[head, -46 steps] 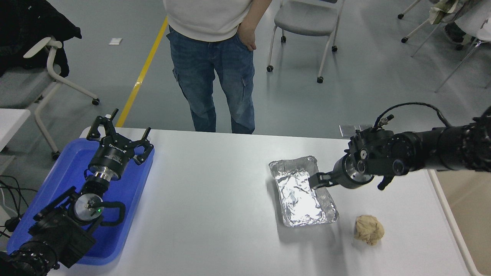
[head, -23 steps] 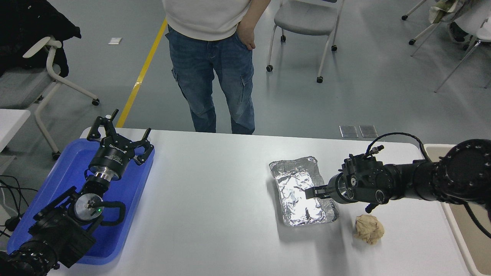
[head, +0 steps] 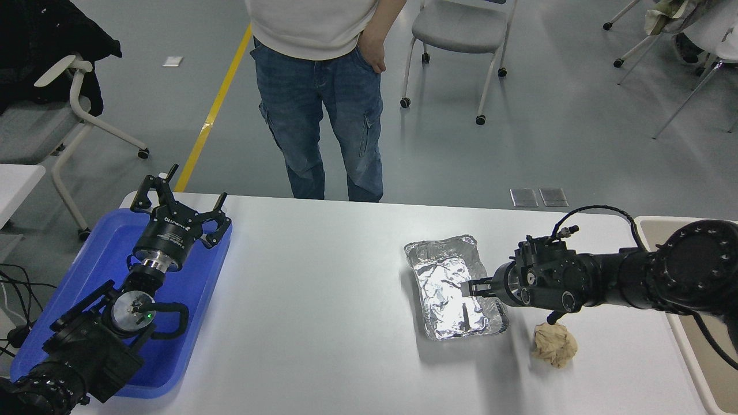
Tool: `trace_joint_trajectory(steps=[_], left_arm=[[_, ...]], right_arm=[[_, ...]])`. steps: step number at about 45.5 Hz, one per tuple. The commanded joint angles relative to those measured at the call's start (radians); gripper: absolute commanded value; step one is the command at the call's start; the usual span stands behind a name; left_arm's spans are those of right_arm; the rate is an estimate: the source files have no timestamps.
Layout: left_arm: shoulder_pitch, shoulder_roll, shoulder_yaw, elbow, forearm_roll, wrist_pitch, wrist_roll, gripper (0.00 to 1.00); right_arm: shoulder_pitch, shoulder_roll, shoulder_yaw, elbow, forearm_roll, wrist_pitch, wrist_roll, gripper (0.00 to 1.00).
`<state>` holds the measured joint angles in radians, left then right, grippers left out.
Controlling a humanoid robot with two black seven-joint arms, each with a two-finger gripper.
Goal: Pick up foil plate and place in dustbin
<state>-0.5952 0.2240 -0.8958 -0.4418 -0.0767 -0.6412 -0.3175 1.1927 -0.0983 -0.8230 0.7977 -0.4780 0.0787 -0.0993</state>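
Risk is that the thin shiny silver crinkled foil plate (head: 455, 286), lying on the white bench (head: 323, 311), bends or slips, because the black right gripper (head: 470, 286) fingers, whose opening I cannot tell, reach over its right rim.

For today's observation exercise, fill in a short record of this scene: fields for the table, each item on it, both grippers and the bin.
table: white
foil plate: lying flat, right of centre
paper ball: tan, crumpled, near side and right of the plate
blue tray: at the left edge
left gripper: open, parked over the blue tray
right gripper: at the plate's right rim, grip unclear
dustbin: beige, off the right end
person: standing at the far side
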Motion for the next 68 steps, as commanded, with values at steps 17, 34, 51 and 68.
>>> trace_joint_trajectory(steps=[17,34,51,68], left_arm=[[0.0,0.0,0.0,0.0,0.0,0.0,0.0,1.0],[0.0,0.0,0.0,0.0,0.0,0.0,0.0,1.0],[0.0,0.0,0.0,0.0,0.0,0.0,0.0,1.0],[0.0,0.0,0.0,0.0,0.0,0.0,0.0,1.0]], right_arm=[[-0.005,-0.02,0.059,0.084,0.038,0.019,0.0,0.0],[0.231,-0.216,0.038,0.365,0.07,0.026,0.003,0.0],[0.608,-0.339,-0.111,0.551,0.078,0.314,0.003,0.0],[0.889,-0.434,-0.231,0.61,0.157,0.579,0.001,0.0]])
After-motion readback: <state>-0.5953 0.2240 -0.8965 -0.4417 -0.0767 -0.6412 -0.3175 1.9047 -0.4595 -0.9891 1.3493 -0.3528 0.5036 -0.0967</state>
